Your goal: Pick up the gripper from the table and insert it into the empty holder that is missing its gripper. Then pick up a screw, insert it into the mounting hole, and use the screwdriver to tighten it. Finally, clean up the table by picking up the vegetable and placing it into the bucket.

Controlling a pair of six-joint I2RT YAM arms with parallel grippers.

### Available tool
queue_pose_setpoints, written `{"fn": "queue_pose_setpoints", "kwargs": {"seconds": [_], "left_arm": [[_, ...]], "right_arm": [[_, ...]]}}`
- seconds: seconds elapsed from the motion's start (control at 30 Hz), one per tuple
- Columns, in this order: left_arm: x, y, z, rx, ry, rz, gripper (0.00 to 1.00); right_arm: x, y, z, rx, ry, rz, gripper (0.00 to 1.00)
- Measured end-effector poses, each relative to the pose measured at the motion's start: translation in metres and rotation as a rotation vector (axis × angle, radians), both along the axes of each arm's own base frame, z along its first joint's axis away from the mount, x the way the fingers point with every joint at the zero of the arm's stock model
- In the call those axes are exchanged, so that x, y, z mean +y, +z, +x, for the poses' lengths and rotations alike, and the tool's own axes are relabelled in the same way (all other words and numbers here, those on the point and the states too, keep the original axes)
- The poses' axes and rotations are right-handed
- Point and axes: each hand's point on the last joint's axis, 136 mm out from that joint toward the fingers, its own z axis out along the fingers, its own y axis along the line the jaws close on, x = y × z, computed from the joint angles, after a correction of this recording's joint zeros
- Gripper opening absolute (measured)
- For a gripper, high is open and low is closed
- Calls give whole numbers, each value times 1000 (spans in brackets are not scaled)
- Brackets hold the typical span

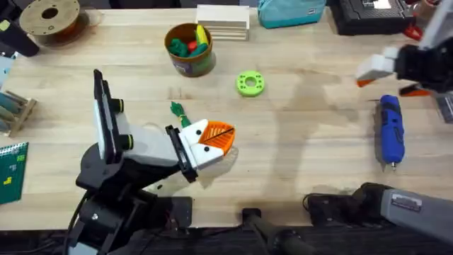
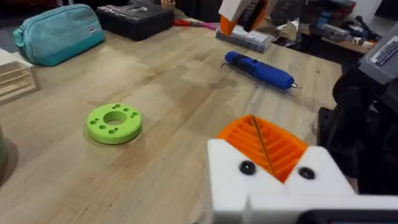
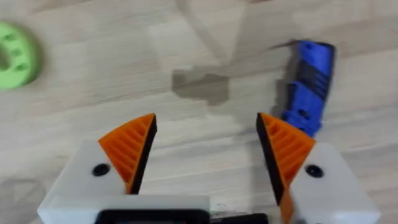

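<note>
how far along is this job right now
Still under way; the left gripper carries both orange pads, shut together, with a dark screw head in each white base. In hand: nothing; the screwdriver lies on the table, the open right gripper empty near it. Left: the vegetable lies on the table, not in the bucket.

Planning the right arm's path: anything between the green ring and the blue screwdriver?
Nothing: overhead, bare wood runs from the green ring to the screwdriver. The left wrist view shows the same.
</note>
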Motion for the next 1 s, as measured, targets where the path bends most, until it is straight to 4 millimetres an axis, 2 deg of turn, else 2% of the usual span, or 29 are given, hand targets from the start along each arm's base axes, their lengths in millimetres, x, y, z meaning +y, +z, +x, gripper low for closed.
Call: {"fn": "queue_pose_setpoints", "kwargs": {"seconds": [0.13,0.3,0.43,0.53,1.0], "left_arm": [[0,0,0,0,0,0,9],[0,0,0,0,0,0,9],[0,0,0,0,3,0,9],[0,0,1,0,3,0,9],[1,0,1,-1,7,0,9]], "right_arm": [[-43,-12,-9,34,-94,-8,959],[-72,-33,-24,115,-83,1,960],[-81,-60,-31,191,-41,28,960],[-89,-75,-26,209,-20,32,963],[-97,-121,-19,285,128,58,961]]}}
